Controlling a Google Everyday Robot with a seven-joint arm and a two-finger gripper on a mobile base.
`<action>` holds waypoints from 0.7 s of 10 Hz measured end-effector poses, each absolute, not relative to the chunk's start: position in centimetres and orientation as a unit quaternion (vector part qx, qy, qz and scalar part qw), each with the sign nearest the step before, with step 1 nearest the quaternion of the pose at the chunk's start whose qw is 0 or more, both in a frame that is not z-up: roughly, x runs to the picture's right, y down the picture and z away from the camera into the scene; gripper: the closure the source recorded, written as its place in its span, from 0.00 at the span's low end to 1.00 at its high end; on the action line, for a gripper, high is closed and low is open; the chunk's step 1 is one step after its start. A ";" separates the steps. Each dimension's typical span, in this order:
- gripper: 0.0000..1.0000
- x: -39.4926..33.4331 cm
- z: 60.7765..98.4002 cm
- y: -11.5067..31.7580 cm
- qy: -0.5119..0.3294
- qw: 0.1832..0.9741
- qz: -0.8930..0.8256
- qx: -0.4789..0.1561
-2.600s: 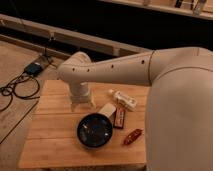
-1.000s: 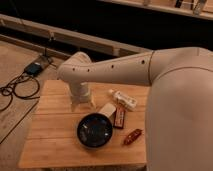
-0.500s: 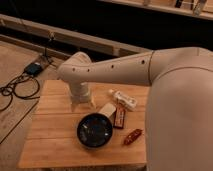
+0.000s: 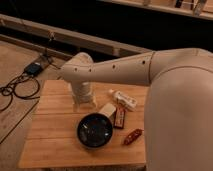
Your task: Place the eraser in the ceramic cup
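The eraser (image 4: 120, 116), a dark reddish-brown flat bar, lies on the wooden table (image 4: 50, 145) just right of the dark bowl's far rim. My white arm reaches in from the right and bends down over the table's back left. The gripper (image 4: 85, 103) hangs there well above the tabletop, well left of the eraser. No white ceramic cup shows apart from the white arm and gripper; it may be hidden behind them.
A wide dark round bowl (image 4: 94, 130) sits mid-table. A pale beige block (image 4: 107, 109) lies between the bowl and the eraser. A white oblong packet (image 4: 125, 99) lies at the back. A glossy red piece (image 4: 133, 136) lies front right. Cables (image 4: 20, 85) run on the floor at left.
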State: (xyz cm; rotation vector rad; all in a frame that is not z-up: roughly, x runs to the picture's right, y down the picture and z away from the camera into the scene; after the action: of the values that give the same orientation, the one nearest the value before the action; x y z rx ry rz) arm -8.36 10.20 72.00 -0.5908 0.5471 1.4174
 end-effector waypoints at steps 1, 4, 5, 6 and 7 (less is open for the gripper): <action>0.35 -6.2 73.2 10.3 0.254 0.683 0.632 -0.263; 0.35 -1.4 75.4 10.3 0.269 0.672 0.641 -0.255; 0.35 0.1 76.0 10.3 0.270 0.667 0.647 -0.253; 0.35 1.4 76.5 10.4 0.270 0.662 0.652 -0.251; 0.35 2.4 76.9 10.7 0.271 0.658 0.657 -0.250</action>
State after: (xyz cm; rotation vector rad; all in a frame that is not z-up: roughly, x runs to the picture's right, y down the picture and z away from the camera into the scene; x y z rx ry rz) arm 2.38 10.68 76.88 -0.5669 0.6127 1.4884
